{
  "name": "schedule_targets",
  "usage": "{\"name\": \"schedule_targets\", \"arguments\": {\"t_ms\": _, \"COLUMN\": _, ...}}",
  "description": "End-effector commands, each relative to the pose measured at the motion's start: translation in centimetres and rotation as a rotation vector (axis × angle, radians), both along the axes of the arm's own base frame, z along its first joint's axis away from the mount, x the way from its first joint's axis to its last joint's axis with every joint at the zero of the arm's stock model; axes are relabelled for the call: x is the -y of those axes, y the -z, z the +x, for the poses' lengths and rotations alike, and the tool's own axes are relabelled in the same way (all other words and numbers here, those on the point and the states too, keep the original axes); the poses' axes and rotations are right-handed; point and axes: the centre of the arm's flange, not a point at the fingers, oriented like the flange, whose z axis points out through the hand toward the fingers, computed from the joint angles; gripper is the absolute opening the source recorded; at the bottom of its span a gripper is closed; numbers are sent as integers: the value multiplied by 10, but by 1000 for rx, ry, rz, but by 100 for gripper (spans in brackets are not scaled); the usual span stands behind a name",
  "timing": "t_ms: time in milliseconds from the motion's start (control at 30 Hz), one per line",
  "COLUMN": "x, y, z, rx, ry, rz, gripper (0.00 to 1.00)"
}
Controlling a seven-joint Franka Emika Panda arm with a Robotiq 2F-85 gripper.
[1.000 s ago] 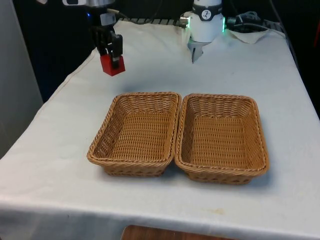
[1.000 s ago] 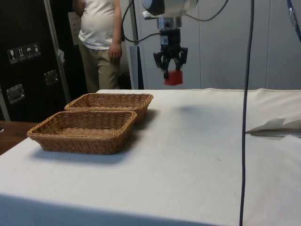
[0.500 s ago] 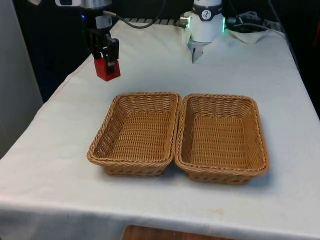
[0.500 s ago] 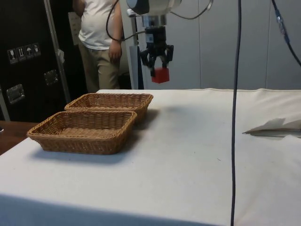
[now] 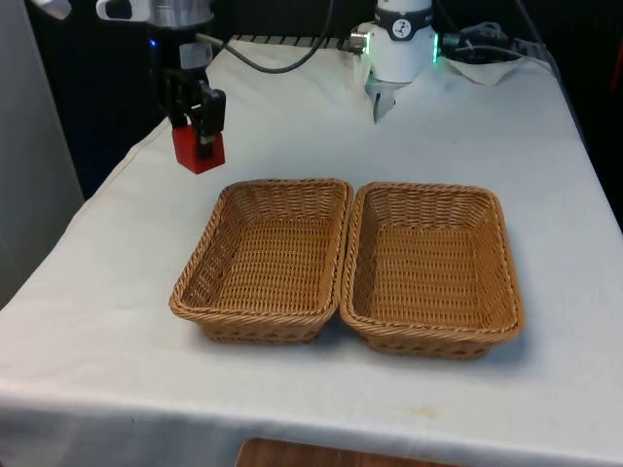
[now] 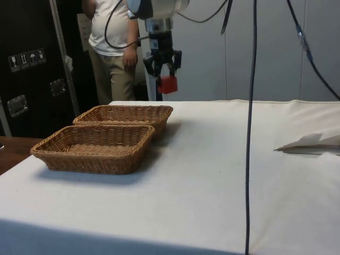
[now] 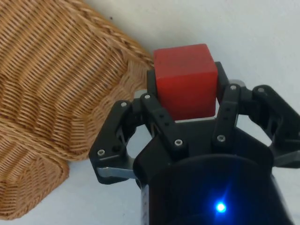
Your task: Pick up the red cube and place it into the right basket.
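White arm, black gripper

The arm (image 6: 154,6) was glossy white with black cables looping off it; the gripper (image 7: 185,105) was black, its linked fingers (image 7: 161,123) studded with silver screws.

Front view high, across the white-clothed counter (image 5: 545,195); side view low, level; both share two tan wicker baskets (image 5: 346,258); wrist close, downward.

person (image 6: 111,48): head cut by side view's top edge | red cube (image 7: 185,86): upper part hidden behind gripper (image 7: 185,101) fingers | basket (image 7: 51,93): cut by wrist picture's edge | table (image 5: 97,389): near edge cut off, front view
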Motion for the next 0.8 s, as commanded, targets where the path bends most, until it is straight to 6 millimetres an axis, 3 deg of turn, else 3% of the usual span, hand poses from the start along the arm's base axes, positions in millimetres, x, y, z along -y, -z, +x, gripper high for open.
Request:
{"name": "schedule_targets", "arguments": {"t_ms": 0, "x": -3, "y": 1, "z": 8, "rx": -2, "ry": 0, "rz": 5, "gripper": 3}}
{"name": "schedule_targets", "arguments": {"t_ms": 167, "x": -12, "y": -2, "z": 27, "rx": 3, "ry": -8, "rz": -7, "gripper": 3}}
{"name": "schedule_targets", "arguments": {"t_ms": 200, "x": -9, "y": -2, "z": 23, "rx": 5, "ry": -9, "rz": -16, "gripper": 3}}
{"name": "schedule_targets", "arguments": {"t_ms": 467, "x": -30, "y": -8, "z": 53, "rx": 11, "ry": -23, "rz": -22, "gripper": 3}}
{"name": "schedule_targets", "arguments": {"t_ms": 767, "x": -51, "y": -10, "z": 73, "rx": 31, "ry": -47, "rz": -32, "gripper": 3}}
